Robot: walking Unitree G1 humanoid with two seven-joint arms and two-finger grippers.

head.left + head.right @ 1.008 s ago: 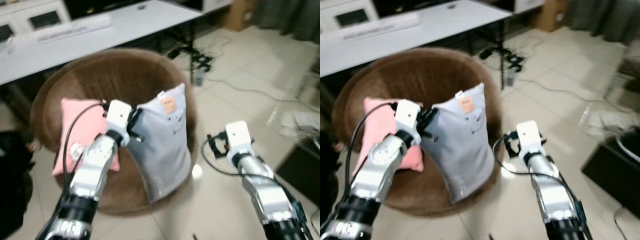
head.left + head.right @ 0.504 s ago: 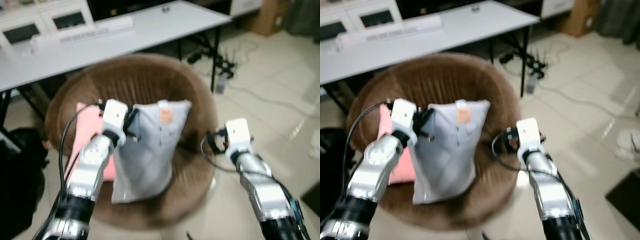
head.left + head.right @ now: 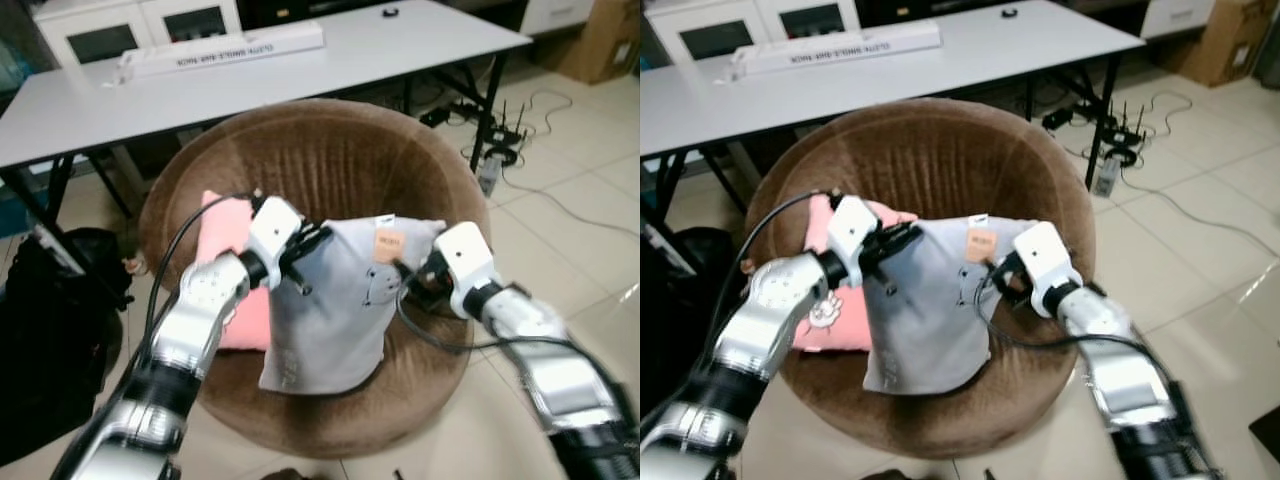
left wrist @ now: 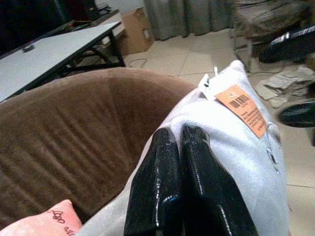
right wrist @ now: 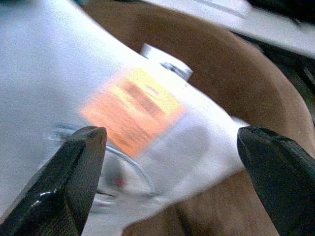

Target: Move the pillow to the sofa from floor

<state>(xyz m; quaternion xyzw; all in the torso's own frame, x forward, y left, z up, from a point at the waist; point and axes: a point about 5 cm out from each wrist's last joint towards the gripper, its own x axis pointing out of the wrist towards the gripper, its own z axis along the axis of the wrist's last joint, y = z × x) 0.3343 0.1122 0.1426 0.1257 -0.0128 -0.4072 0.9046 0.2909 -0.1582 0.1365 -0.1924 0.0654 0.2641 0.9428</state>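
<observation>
One soft grey pillow (image 3: 335,315), round plush sofa (image 3: 330,165)

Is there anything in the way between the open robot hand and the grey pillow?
Nothing visible. The right end effector is open with its fingers on either side of the grey pillow, right by its orange tag. The left end effector is shut on the pillow's other top corner, above the brown sofa.

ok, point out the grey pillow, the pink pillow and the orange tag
grey pillow (image 3: 330,320), left eye view, middle of its front face
pink pillow (image 3: 222,222), left eye view, upper part
orange tag (image 4: 242,109), left wrist view, centre of the tag
</observation>
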